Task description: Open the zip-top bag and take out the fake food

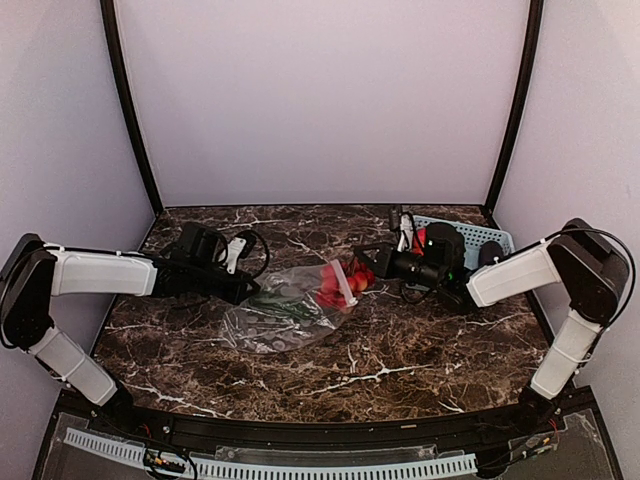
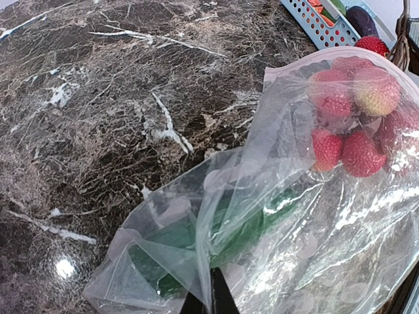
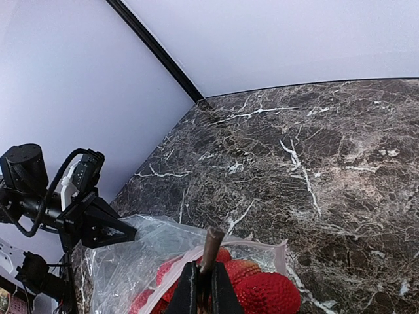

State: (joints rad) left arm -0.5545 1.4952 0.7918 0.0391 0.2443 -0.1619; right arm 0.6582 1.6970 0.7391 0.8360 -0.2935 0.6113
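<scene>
The clear zip-top bag [image 1: 285, 312] lies on the marble table, mouth towards the right. My left gripper [image 1: 250, 290] is shut on a fold of the bag's plastic [image 2: 203, 261] at its closed end. A green fake vegetable [image 2: 242, 229] lies inside near that end. A bunch of red fake fruits [image 1: 340, 283] sits at the bag's mouth, beside the white zip strip [image 3: 177, 268]. My right gripper [image 3: 204, 288] is shut on the bunch's brown stem [image 3: 211, 245], with the red fruits [image 3: 262, 291] just below its fingers.
A light blue perforated basket [image 1: 480, 237] stands at the back right, behind my right arm. It holds a dark purple piece [image 2: 362, 19] and other fake food. White walls and black corner posts enclose the table.
</scene>
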